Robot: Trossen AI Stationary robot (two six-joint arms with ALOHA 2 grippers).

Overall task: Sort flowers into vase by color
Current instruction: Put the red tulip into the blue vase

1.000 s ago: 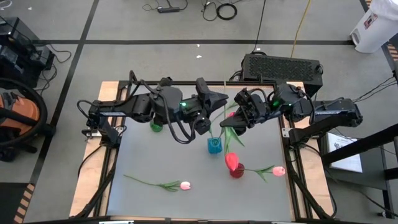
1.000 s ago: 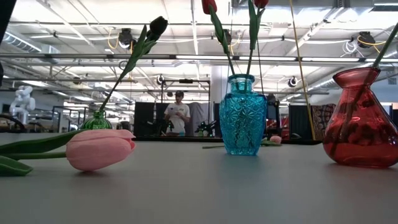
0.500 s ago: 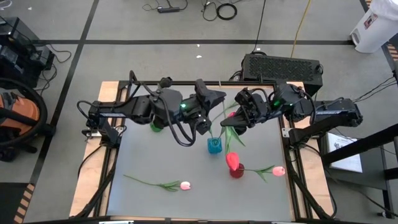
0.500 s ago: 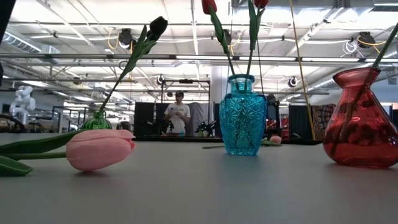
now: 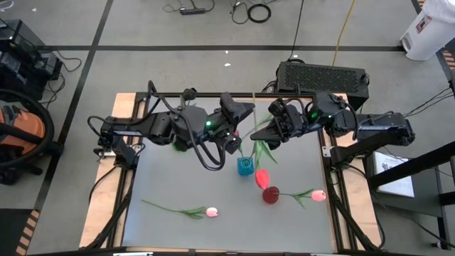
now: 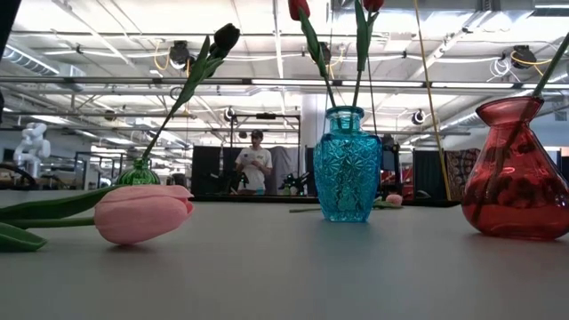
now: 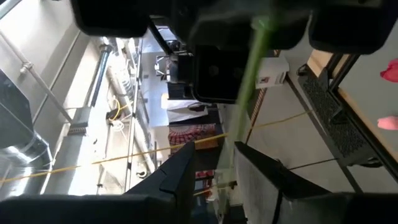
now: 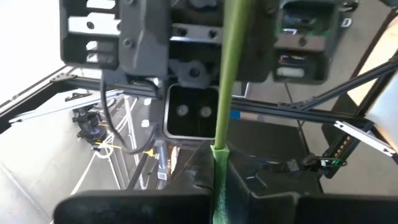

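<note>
My right gripper [image 5: 269, 130] [image 8: 219, 186] is shut on a red tulip's stem above the table's far middle. The tulip's head [image 5: 261, 178] shows between the blue vase [image 5: 245, 167] and the red vase [image 5: 270, 195]. My left gripper [image 5: 250, 110] [image 7: 214, 152] faces it from the left, slightly open, with the stem [image 7: 249, 81] just off its fingertips. The blue vase [image 6: 347, 164] holds two red tulips. A near-black tulip [image 6: 225, 37] stands in the green vase [image 6: 138, 173]. A pink tulip [image 5: 318, 195] leans out of the red vase [image 6: 520, 169]. Another pink tulip [image 5: 211, 212] lies on the table. My right gripper pinches the red tulip's stem [image 8: 217, 158] between its two fingers, about midway along, above the leaves [image 5: 264, 153]. The fingers come level from the table's right and lie across the stem. The tulip is lifted clear, its head toward the near edge and its bare end [image 5: 254, 96] toward the far edge.
A black box [image 5: 323, 75] sits just beyond the far edge. The grey top has a wooden border [image 5: 131, 99]. Bare table lies at the near left and near right of the lying pink tulip [image 6: 142, 213]. A person [image 6: 256, 164] stands far off in the room.
My right gripper has shifted a little toward the far edge with the red tulip. The tulip's head has moved off the red vase's mouth toward the blue vase. My left gripper has drawn back slightly toward the table's left.
</note>
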